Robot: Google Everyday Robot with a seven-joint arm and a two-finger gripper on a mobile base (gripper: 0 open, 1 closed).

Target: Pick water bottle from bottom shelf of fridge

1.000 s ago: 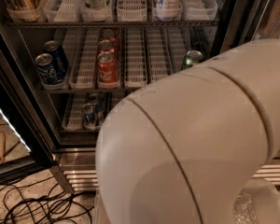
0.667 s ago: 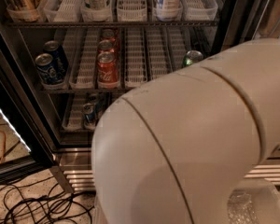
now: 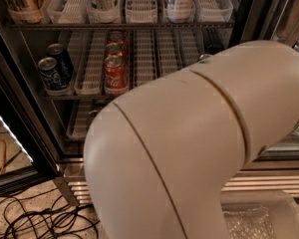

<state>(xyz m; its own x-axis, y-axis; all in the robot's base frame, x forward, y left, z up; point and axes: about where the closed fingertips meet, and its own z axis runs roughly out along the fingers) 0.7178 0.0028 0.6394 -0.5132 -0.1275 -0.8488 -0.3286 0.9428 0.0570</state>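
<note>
Your arm blocked the fridge, apparently mid-reach for the bottom shelf; end effector hidden behind it, its state I cannot tell; next, find the unseen water bottle

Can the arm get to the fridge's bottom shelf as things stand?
Likely yes, unconfirmed. The fridge looks open and nothing shows in front of the visible left end of the bottom shelf. But the arm itself covers the rest of it; the hand is out of view, and no water bottle shows.
</note>
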